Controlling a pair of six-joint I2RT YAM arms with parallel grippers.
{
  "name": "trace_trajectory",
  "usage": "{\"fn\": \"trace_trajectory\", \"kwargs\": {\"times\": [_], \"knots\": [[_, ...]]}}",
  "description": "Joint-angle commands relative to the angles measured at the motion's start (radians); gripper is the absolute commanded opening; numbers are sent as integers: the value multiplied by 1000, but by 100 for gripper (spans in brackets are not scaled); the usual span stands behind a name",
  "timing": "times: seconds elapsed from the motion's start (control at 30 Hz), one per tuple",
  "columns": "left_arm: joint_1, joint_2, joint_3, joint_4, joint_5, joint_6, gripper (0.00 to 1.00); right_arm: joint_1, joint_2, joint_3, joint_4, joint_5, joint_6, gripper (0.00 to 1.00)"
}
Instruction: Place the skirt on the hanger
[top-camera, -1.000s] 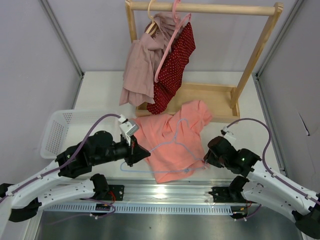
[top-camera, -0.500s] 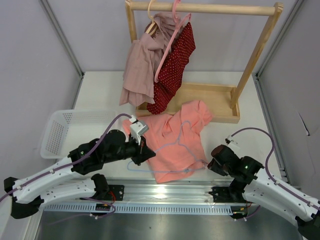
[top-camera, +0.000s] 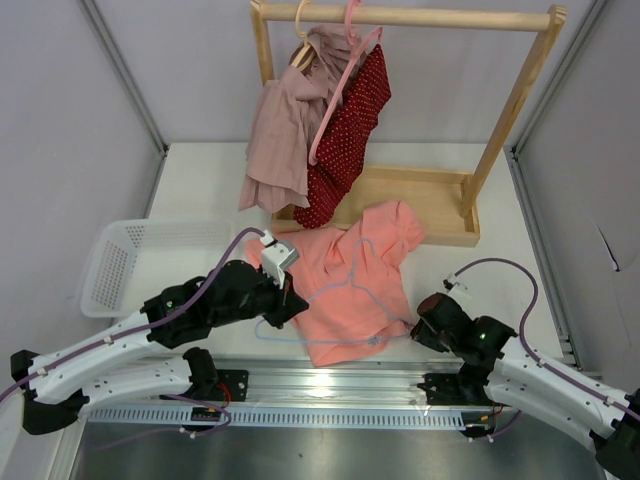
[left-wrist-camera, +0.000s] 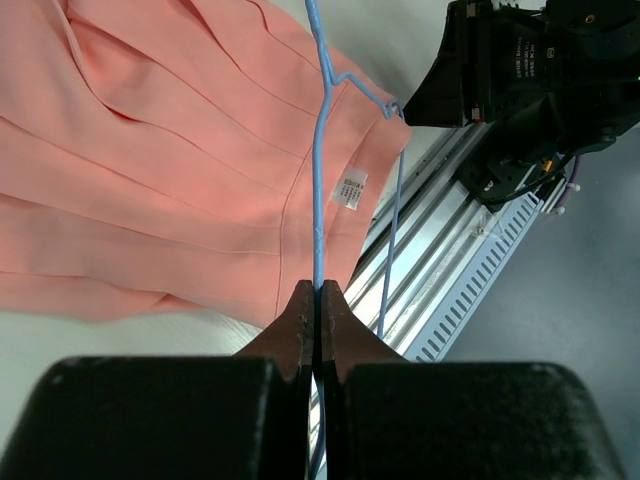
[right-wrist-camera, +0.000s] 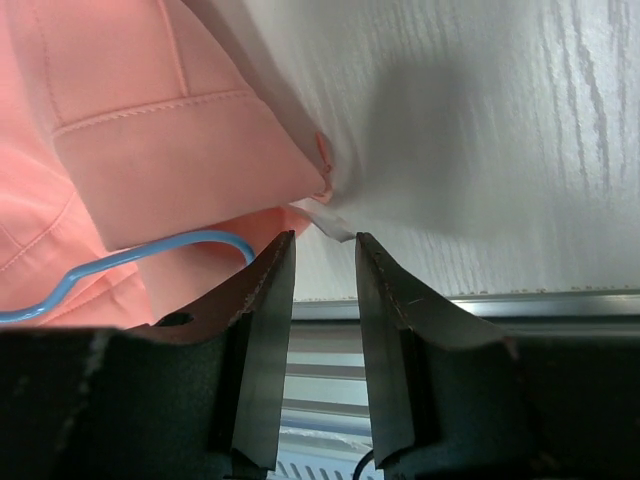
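The skirt lies spread flat on the counter near its front edge, between my two arms, with the hanger held up over it. I judge the fabric light, soft and floppy, likely to slide off thin wire, so I'd take it by the stitched band, its firmest part. My left pincer is clamped on the hanger's wire. My right pincer stands narrowly apart and empty, just short of the skirt's corner.

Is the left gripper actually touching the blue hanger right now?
Touching. In the left wrist view the left gripper is shut on the hanger, its thin wire pinched between the fingertips with no gap.
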Motion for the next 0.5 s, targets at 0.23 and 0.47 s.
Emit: {"fn": "trace_trajectory", "kwargs": {"times": [0.23, 0.47], "knots": [[-6, -17, 21, 6, -37, -12, 0, 6, 46, -4, 134, 41, -36, 12], [-6, -29, -3, 41, -36, -11, 0, 4, 23, 74, 50, 73, -50, 0]]}}
